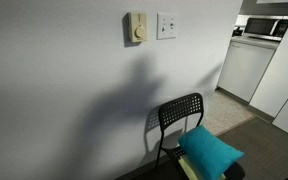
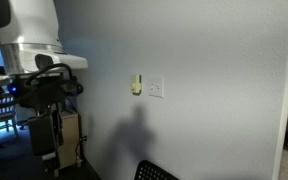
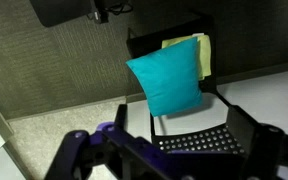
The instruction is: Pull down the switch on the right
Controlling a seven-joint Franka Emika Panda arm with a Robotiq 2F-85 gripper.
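While the fingers hang spread open above a chair, white switch on wall, well apart.

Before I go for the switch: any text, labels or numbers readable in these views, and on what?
No text can be read.
switch plate: no legible marking.
beige dial box: any dial markings are too small and blurred to read.
teal cushion: plain, no label showing.

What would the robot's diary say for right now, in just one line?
hand: open, empty, above teal cushion | switch: on wall beside beige dial box, untouched | step: reach to switch not yet done
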